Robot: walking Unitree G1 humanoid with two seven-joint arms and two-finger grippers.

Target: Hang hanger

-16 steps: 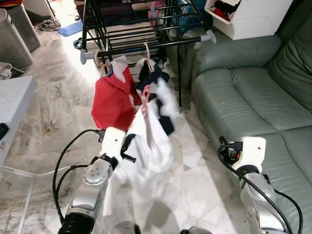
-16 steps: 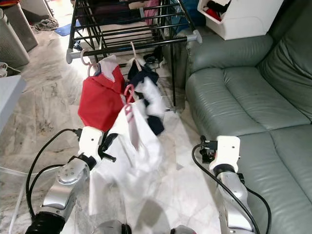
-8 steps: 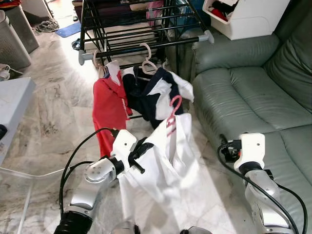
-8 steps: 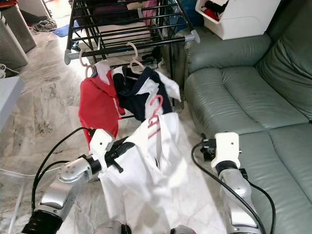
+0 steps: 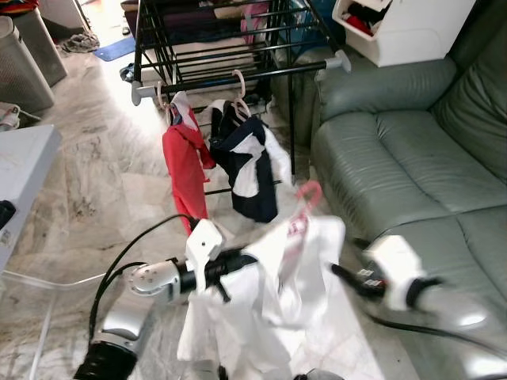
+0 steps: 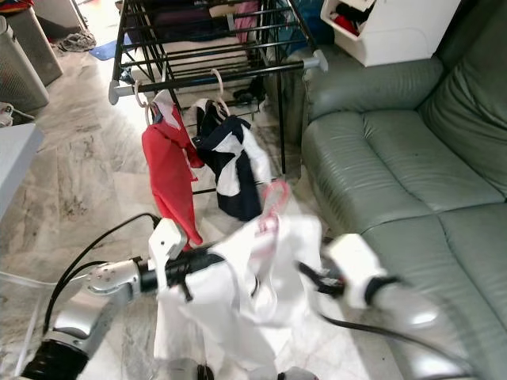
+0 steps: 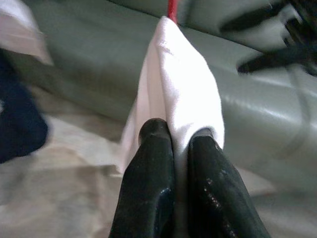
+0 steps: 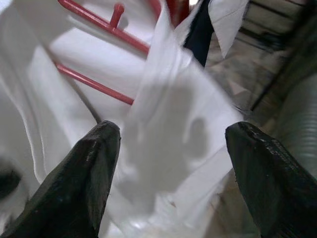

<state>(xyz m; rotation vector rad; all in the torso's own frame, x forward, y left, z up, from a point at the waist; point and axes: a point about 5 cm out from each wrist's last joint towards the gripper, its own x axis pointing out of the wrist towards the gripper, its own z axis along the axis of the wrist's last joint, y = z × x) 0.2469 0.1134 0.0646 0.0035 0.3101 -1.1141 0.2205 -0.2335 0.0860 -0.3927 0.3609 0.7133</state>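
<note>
Left gripper (image 7: pixel 171 136) clenched on a fold of the white garment (image 5: pixel 269 277), held low and near, left of centre. Right gripper (image 8: pixel 168 144) spread wide and empty, fingers either side of the same white cloth, reaching in from the right, blurred in the head views. Red hanger (image 5: pixel 299 218) threaded through the white garment, hook up, between the two arms and well short of the drying rack (image 5: pixel 238 75).

Task judged roughly midway: hanger gripped with its garment, not yet on the rail. Already on the rack's near rail: a red garment (image 5: pixel 186 162) to the left and a navy-and-white garment (image 5: pixel 249 166) just right of it, each on its own hanger. Bare rail further right, toward the grey sofa (image 5: pixel 412 150). Left to do: lift, carry far, hook over the rail, let go.
</note>
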